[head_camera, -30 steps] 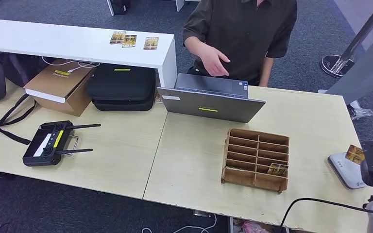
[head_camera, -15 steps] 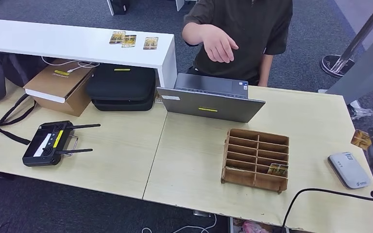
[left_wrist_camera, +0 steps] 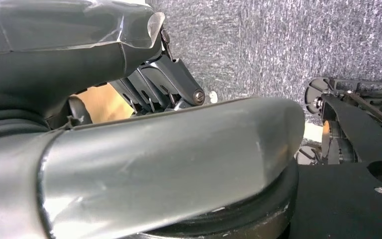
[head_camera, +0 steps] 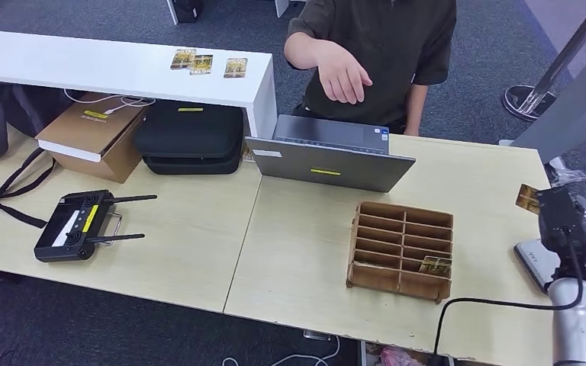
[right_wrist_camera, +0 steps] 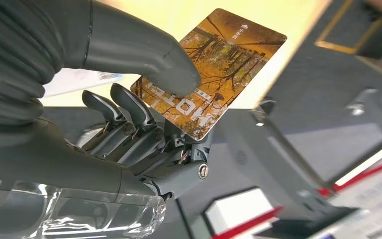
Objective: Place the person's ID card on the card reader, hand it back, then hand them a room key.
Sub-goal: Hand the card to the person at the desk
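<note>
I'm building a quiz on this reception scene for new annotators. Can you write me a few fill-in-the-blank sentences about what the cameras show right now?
1. The right hand pinches a ____ card between thumb and fingers.
2. The grey card reader lies on the table, to the ____ of the wooden organizer in the head view.
3. On the white counter lie ____ cards.
4. The person's hand is raised above the ____.

Missing words: yellow; right; three; laptop

Five cards: three on the white counter [head_camera: 122,69], one in the wooden organizer [head_camera: 402,249], one held
</note>
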Tool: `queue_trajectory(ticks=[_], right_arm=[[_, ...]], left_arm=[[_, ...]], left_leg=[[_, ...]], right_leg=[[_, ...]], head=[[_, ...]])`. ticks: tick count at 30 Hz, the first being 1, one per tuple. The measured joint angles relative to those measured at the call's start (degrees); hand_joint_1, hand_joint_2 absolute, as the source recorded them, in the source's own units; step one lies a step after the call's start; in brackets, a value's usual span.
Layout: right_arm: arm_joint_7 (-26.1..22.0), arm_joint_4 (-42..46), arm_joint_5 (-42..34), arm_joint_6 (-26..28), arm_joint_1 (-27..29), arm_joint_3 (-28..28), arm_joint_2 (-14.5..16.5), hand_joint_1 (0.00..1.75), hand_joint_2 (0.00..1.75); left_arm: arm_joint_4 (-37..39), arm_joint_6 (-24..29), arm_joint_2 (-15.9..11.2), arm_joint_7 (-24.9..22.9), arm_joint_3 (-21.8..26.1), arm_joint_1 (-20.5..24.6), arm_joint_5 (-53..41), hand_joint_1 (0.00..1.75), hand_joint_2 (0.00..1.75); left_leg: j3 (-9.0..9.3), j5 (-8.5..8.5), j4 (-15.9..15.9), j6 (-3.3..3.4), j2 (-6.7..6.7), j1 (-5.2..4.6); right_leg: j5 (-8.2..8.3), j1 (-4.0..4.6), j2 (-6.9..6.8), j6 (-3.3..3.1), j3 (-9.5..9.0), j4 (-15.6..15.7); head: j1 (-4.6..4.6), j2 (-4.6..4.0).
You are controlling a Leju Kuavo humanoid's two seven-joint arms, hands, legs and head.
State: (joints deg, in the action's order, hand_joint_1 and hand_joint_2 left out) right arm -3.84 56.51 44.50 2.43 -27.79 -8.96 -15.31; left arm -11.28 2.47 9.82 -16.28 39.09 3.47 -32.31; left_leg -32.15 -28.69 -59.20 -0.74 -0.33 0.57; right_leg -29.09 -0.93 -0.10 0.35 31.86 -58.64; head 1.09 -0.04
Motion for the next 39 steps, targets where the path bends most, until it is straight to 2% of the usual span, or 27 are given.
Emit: queue_trajectory(ticks=[6,14,19,24,28,29,39], right_arm=[[-0.3,0.3,2.7,5.7,-6.9,8.5,8.9,1.75,1.75],[1.0,-1.3,4.2,4.2,-15.9,17.7,19.2,1.75,1.75],[1.2,-3.2,4.5,3.4,-18.7,20.4,22.4,1.75,1.75],[1.9,-4.3,5.5,3.4,-18.9,21.8,23.4,1.75,1.75],[2.2,-4.7,6.0,3.4,-18.8,21.9,23.5,0.04,1.75],[2.3,-4.8,6.2,3.3,-18.7,21.9,23.5,0.00,1.75],[1.8,-6.1,6.5,3.1,-18.4,22.0,24.1,0.00,1.75]], left_arm=[[0.0,-0.5,0.0,-0.2,-0.3,0.3,-2.0,0.00,0.00],[0.0,-0.9,0.0,-1.1,-0.9,0.5,-3.1,0.00,0.00],[0.0,-1.4,0.0,-1.6,-1.2,0.6,-3.8,0.00,0.00],[0.0,-1.9,0.0,-1.9,-1.3,0.7,-4.5,0.00,0.00],[0.0,-2.0,0.0,-2.3,-1.3,0.7,-4.8,0.00,0.00],[0.0,-2.0,0.0,-2.4,-1.3,0.7,-4.8,0.00,0.00],[0.0,-1.9,0.0,-2.1,-1.3,0.7,-4.4,0.00,0.00]], left_leg=[[0.01,0.12,0.0,-0.13,0.11,0.04],[-0.07,0.15,0.0,-0.18,0.08,0.05],[-0.09,0.15,0.0,-0.18,0.09,0.03],[-0.13,0.15,0.0,-0.18,-0.03,0.02],[-0.13,0.15,0.0,-0.18,-0.02,0.02],[-0.13,0.15,0.0,-0.18,-0.02,0.02],[-0.16,0.15,0.0,-0.18,-0.02,0.03]], right_leg=[[0.02,0.02,0.14,-0.04,0.17,-0.2],[0.02,0.02,0.12,-0.06,0.30,-0.2],[0.02,0.01,0.13,-0.06,0.31,-0.2],[0.03,0.00,0.02,-0.06,0.31,-0.2],[0.03,0.00,0.03,-0.06,0.31,-0.2],[0.03,0.00,0.03,-0.06,0.31,-0.2],[0.03,0.01,0.02,-0.07,0.33,-0.2]], head=[[0.01,0.00],[-0.01,0.02],[-0.01,0.00],[-0.02,0.01],[-0.02,0.01],[-0.02,0.01],[-0.02,0.00]])
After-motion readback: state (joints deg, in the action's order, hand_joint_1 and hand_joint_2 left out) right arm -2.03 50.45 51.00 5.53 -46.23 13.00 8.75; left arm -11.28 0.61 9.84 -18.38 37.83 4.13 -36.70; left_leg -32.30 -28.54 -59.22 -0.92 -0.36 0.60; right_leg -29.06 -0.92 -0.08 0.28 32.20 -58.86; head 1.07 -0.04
